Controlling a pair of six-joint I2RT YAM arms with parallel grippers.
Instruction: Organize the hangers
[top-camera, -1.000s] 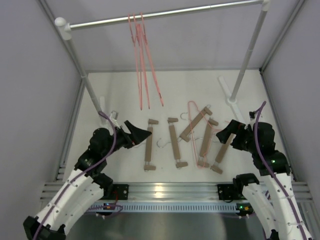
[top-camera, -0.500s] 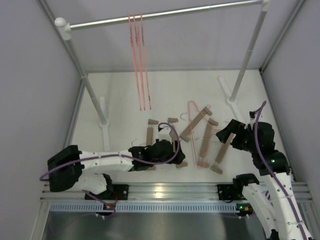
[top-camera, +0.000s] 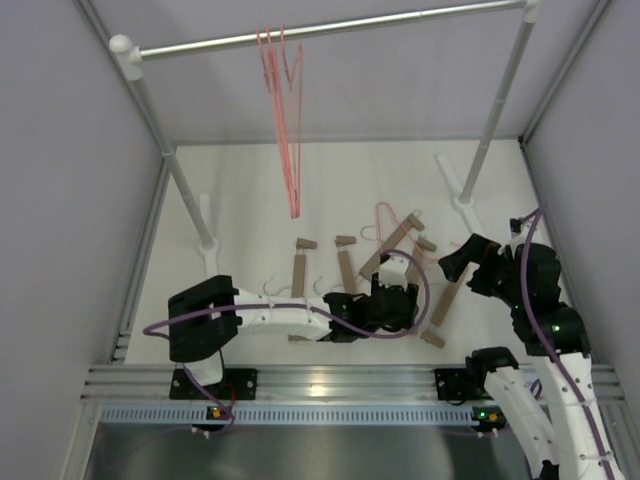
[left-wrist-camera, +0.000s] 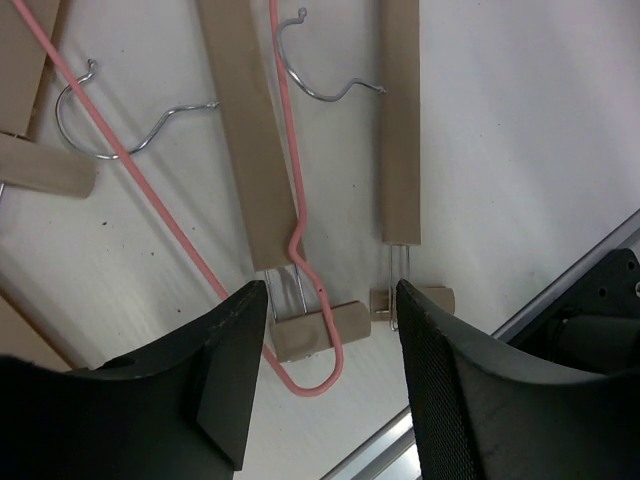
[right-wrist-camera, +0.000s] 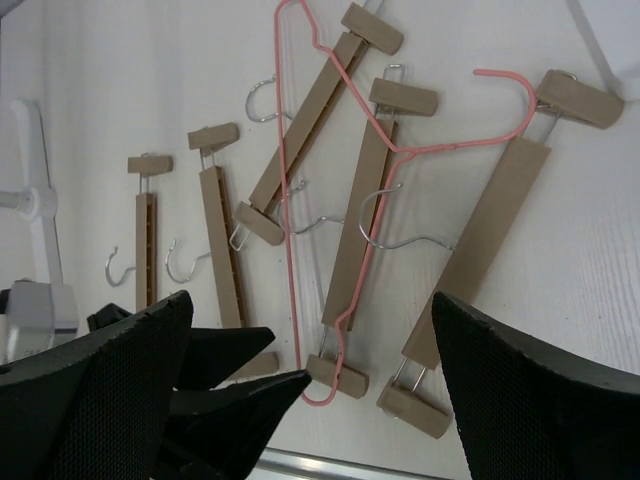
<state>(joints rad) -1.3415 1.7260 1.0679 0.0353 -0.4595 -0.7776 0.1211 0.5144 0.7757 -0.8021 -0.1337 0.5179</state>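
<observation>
Top view: three or so pink hangers (top-camera: 288, 120) hang on the rail (top-camera: 330, 27), left of its middle; the exact count is too blurred to tell. The wooden hangers (top-camera: 298, 272) lie in a loose row on the surface (top-camera: 240, 200), from the middle toward the right edge. The left arm reaches along the near edge, and its left pincer (top-camera: 393, 308) sits over the near ends of the middle ones, covering them. The right pincer (top-camera: 458, 262) hovers near the right edge, holding nothing. Left wrist view: the jaws are spread and empty, with the left pincer (left-wrist-camera: 330, 385) straddling the bottom loop of the loose pink hanger (left-wrist-camera: 288, 140). That wire runs over a wooden bar (left-wrist-camera: 245, 130) and right past its clip (left-wrist-camera: 310, 333). My read is that the step in hand is the grasp on this pink hanger. Next move: drop a bit, pinch the wire only and not the clip, lift it clear, then hook it on the rail beside the others. I can't tell whether the wire is snagged on the clip's wires. Right wrist view: the right pincer (right-wrist-camera: 315, 330) is wide apart and idle. All five wooden hangers (right-wrist-camera: 220, 250) show, with the pink hanger (right-wrist-camera: 288, 200) draped across the middle two. The fingers cut off part of the near edge and the leftmost hanger's lower clip.
</observation>
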